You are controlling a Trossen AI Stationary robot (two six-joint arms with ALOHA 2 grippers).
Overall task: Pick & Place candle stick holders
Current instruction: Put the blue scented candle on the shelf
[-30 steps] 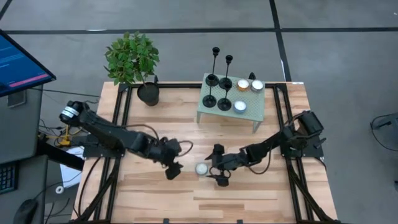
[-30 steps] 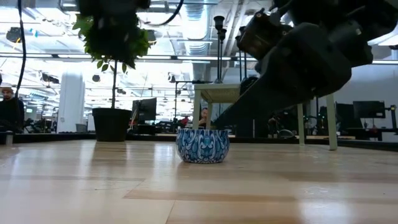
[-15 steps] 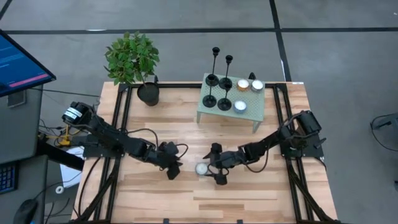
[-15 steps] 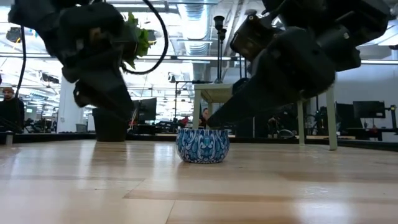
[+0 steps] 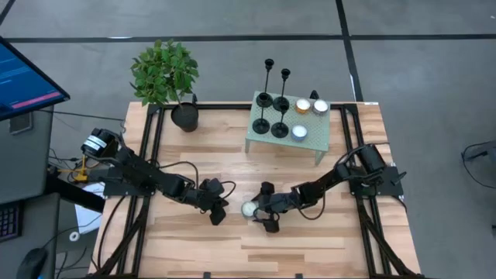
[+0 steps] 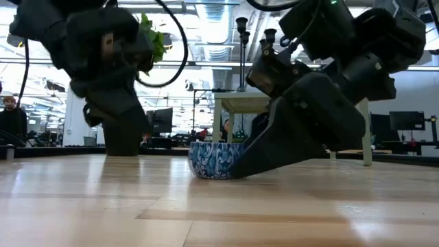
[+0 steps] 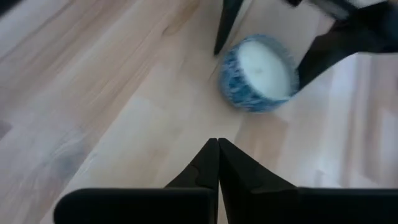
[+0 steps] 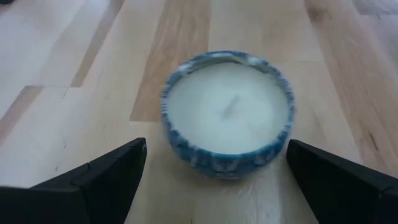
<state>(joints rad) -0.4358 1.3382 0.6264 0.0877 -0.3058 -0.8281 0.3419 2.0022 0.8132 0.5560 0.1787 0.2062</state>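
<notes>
Mid-table, on the bare wooden table top point(image 5: 310, 248), the right gripper point(image 5: 258, 211) sits low with its fingers spread wide, one on either side of a blue-patterned candle tin point(image 8: 227, 115) — straddling it, not clamped; whether a fingertip touches the tin wall cannot be told from the blurred low view. White wax and a short wick fill the tin point(image 5: 249, 209). Just beside it, on the side away from the right arm, the left gripper point(image 5: 220, 215) hangs with fingers point(image 7: 217, 168) pressed together on nothing, tips pointing at the tin point(image 7: 258, 71). Open wood lies all round this pair toward the near edge and both side rails.

At the far edge, a small green stand point(image 5: 314, 138) carries the candle stick holders point(image 5: 272, 101) — four black ones, two tall at the back, two shorter in front — untouched and well apart from both grippers. Three tealights point(image 5: 311, 106) share the stand beside them. Far left corner: a potted plant point(image 5: 167, 74) — its black pot on the table's rim.
</notes>
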